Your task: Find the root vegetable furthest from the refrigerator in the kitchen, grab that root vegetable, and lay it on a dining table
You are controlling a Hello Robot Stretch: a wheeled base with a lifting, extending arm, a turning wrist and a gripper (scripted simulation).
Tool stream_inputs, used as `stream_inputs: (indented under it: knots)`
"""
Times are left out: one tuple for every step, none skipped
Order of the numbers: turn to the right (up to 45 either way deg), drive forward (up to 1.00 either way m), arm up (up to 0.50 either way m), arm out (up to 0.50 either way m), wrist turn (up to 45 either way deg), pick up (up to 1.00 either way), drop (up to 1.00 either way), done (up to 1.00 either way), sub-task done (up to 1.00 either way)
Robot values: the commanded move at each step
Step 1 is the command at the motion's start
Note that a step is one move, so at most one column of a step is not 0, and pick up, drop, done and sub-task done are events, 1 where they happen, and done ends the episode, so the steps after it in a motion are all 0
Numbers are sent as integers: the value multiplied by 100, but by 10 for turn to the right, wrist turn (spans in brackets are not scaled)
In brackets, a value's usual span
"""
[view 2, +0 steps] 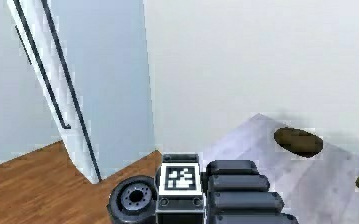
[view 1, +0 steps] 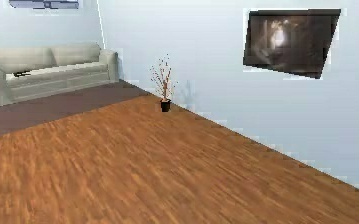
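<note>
A brown plank floor [view 1: 137, 170] runs to a pale blue wall [view 1: 187, 50], along which stand a long beige cushioned sofa [view 1: 52, 70], a dark framed wall screen [view 1: 292, 42] and a small twiggy plant in a black pot [view 1: 164, 85]. At the arm side view's left a pale blue upright panel with dark rails [view 2: 87, 80] rises close by the dark arm [view 2: 237, 190]. A pale grey worktop [view 2: 257, 150] carries a brown oval lump [view 2: 299, 142] — potato-like — at that view's right. The dark claw [view 2: 135, 200] sits low; whether it holds anything cannot be told.

Bright, even light; plant [view 1: 164, 82] casts faint shadow on wall [view 1: 192, 45].
</note>
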Motion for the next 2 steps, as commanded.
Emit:
stream_inputs:
  knots:
    - [-360, 0, 0, 0, 0, 0, 0, 0, 0]
    - [0, 10, 0, 0, 0, 0, 0, 0, 0]
